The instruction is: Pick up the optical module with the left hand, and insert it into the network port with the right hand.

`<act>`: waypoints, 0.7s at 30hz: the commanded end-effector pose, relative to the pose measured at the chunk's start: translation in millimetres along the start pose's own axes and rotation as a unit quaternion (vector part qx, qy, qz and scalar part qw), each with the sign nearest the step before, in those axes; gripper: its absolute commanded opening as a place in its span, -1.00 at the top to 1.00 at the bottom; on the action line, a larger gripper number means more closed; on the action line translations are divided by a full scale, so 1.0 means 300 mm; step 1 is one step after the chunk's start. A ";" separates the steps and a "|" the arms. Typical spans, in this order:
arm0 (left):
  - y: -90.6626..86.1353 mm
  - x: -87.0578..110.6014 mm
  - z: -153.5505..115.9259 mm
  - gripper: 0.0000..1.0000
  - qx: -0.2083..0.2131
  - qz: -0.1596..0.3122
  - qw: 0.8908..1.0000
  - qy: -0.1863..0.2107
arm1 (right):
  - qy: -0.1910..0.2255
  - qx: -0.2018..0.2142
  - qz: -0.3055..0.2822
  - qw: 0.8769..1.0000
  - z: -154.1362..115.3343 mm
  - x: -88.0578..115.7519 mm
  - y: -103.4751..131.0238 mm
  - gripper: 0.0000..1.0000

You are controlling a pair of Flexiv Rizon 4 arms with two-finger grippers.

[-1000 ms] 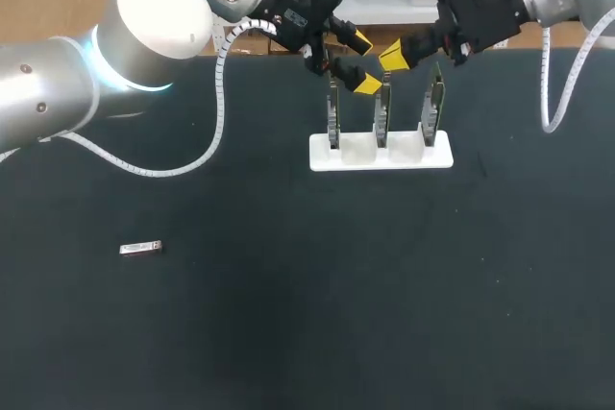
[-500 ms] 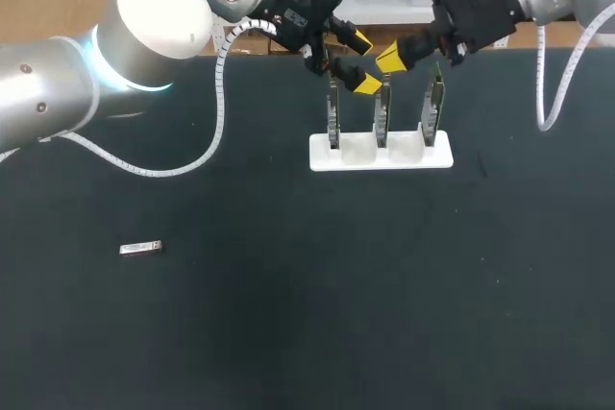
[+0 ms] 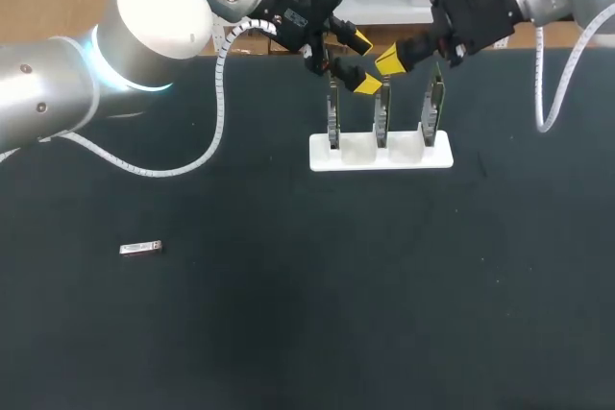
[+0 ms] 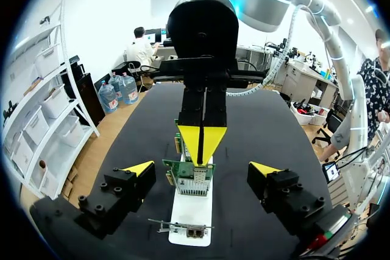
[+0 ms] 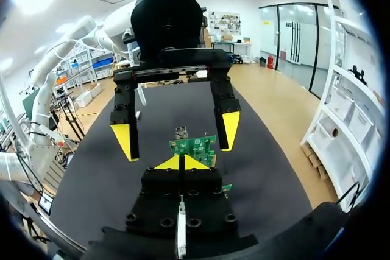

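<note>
Both arms hang over the far side of the black counter (image 3: 288, 333), facing each other above the white stand (image 3: 381, 154) of upright green circuit boards (image 3: 437, 103): left tool (image 3: 362, 62) spread open, right tool (image 3: 389, 59) pinched closed. The small silver optical module (image 3: 140, 249) lies well apart, towards the counter's left

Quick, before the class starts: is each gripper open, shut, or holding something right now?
Left gripper: open, holding nothing.
Right gripper: shut, yellow tips together, nothing visibly held.
</note>
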State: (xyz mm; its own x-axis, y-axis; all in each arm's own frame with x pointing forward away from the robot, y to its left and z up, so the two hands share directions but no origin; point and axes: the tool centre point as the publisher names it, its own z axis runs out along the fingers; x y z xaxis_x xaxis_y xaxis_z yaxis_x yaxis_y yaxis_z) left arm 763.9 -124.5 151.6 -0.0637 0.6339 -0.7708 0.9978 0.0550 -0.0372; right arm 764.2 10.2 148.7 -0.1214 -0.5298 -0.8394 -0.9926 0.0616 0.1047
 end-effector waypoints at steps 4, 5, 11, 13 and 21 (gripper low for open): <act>0.005 -0.003 0.001 -1.00 0.001 0.000 1.000 0.002 | -0.003 0.000 0.003 1.000 0.010 0.010 -0.001 1.00; 0.005 -0.003 0.001 -1.00 0.001 0.000 1.000 0.002 | -0.003 0.000 0.003 1.000 0.010 0.010 -0.001 1.00; 0.005 -0.003 0.001 -1.00 0.001 0.000 1.000 0.002 | -0.002 0.000 0.006 1.000 0.012 0.018 -0.005 1.00; 0.005 -0.003 0.001 -1.00 0.001 0.000 1.000 0.002 | -0.002 -0.001 0.007 1.000 0.013 0.019 -0.005 1.00; 0.005 -0.003 0.001 -1.00 0.001 0.000 1.000 0.002 | 0.000 -0.003 0.009 1.000 0.019 0.027 -0.004 1.00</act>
State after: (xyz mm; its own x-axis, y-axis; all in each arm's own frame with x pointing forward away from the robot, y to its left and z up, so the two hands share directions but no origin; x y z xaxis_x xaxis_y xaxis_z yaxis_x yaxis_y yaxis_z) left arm 763.9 -124.5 151.6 -0.0637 0.6339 -0.7708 0.9978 0.0550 -0.0372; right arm 763.0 9.9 144.3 -0.1379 -0.5292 -0.8372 -0.9904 0.0675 0.1205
